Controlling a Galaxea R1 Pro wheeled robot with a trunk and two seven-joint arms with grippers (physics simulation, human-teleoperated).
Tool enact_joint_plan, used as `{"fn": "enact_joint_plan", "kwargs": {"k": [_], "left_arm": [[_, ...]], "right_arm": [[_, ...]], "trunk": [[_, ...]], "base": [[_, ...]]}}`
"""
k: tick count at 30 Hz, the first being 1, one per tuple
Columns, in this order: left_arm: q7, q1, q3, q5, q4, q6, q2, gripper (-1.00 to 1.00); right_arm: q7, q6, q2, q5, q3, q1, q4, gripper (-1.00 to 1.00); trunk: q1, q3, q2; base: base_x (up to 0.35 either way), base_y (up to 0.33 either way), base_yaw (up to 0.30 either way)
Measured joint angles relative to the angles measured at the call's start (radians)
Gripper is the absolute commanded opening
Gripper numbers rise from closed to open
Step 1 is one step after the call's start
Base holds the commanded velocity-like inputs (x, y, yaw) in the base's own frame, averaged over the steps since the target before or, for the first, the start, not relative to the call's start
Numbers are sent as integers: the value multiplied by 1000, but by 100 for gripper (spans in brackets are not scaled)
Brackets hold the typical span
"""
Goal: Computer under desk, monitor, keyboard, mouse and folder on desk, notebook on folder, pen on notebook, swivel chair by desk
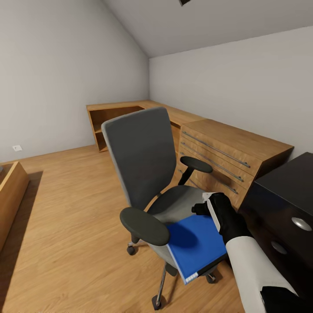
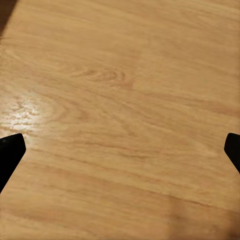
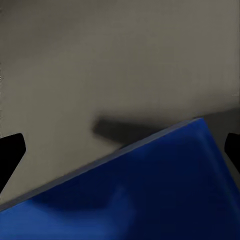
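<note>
The grey swivel chair [image 1: 143, 161] stands in the middle of the room with its front turned toward me. A bright blue folder [image 1: 195, 243] lies flat on its seat and overhangs the front edge. My right gripper [image 1: 201, 209] hovers just above the folder's far corner, open. In the right wrist view my right gripper [image 3: 121, 149] has its fingertips [image 3: 10, 152] spread wide over the folder [image 3: 150, 195] and the grey seat [image 3: 110, 65]. My left gripper [image 2: 121, 150] is open over bare wood floor. The black desk [image 1: 282, 187] is at the right. Computer, monitor, keyboard, mouse, notebook and pen are out of view.
A low light-wood cabinet [image 1: 234, 148] with long drawer handles runs along the back wall to an open shelf unit [image 1: 108, 121] in the corner. Another wooden piece [image 1: 11, 195] sits at the left edge. The chair's black armrests [image 1: 145, 226] flank the folder.
</note>
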Motion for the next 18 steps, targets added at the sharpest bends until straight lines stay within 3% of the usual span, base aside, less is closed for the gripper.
{"fn": "enact_joint_plan", "kwargs": {"k": [18], "left_arm": [[0, 0, 0, 0, 0, -1, 0, 100]], "right_arm": [[0, 0, 1, 0, 0, 0, 2, 100]], "trunk": [[0, 0, 0]], "base": [[-30, 0, 0]]}}
